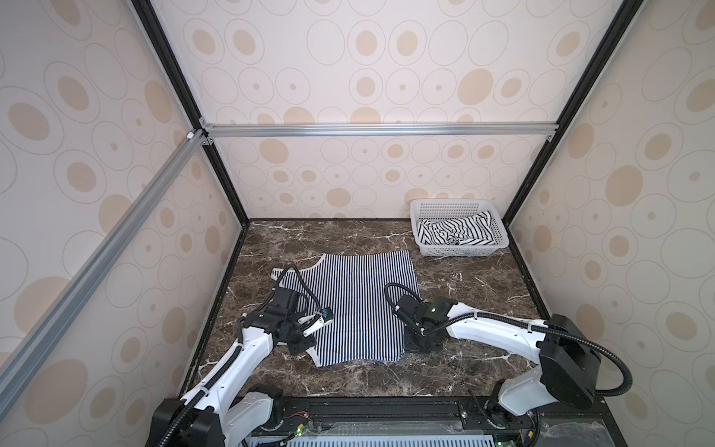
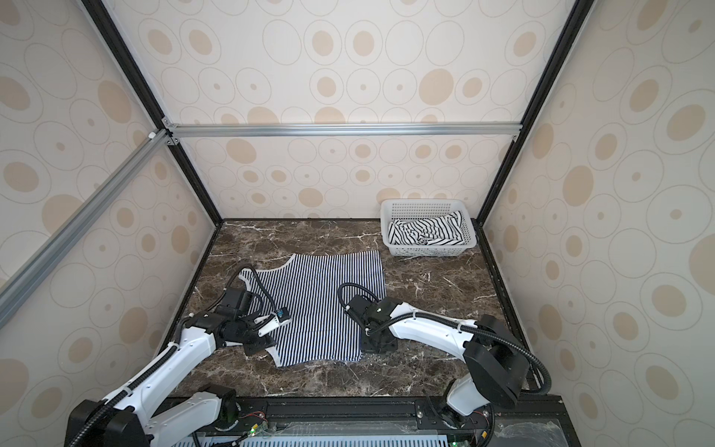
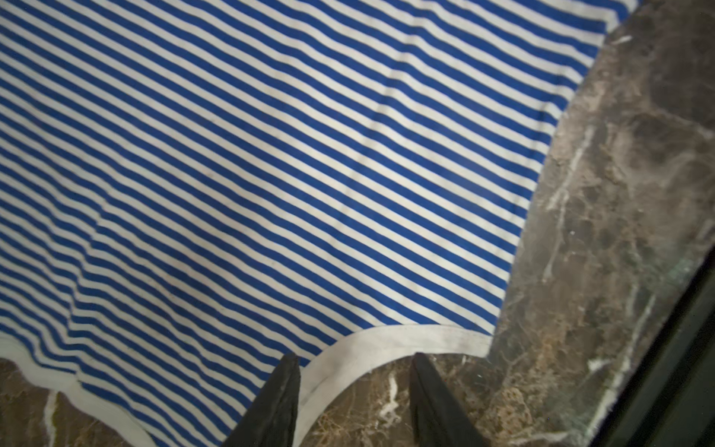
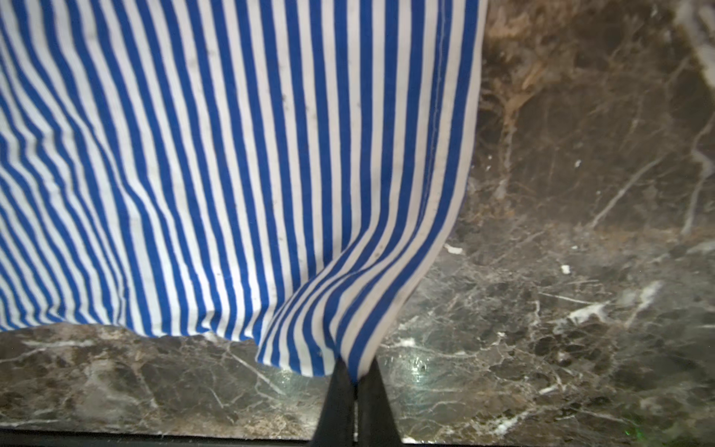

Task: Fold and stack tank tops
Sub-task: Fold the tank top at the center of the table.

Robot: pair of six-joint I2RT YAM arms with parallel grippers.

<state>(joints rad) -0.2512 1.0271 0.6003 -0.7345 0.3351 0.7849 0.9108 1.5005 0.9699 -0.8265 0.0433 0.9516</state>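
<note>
The narrow-striped tank top [image 1: 356, 302] lies spread flat on the marble table in both top views. My left gripper [image 3: 354, 360] is open at its near left armhole, with the white trim [image 3: 387, 344] lying between the fingers. My right gripper [image 4: 356, 371] is shut on the top's near right corner, where the cloth bunches up into the jaws. In a top view the left gripper [image 1: 303, 348] and right gripper [image 1: 412, 344] sit at the two near corners. The wider-striped tank top [image 1: 456, 232] lies crumpled in the basket.
The white perforated basket [image 1: 460, 251] stands at the back right corner of the table [image 1: 464, 282]. Patterned walls and black frame posts close in the table on three sides. A black rail [image 1: 387, 406] runs along the front edge.
</note>
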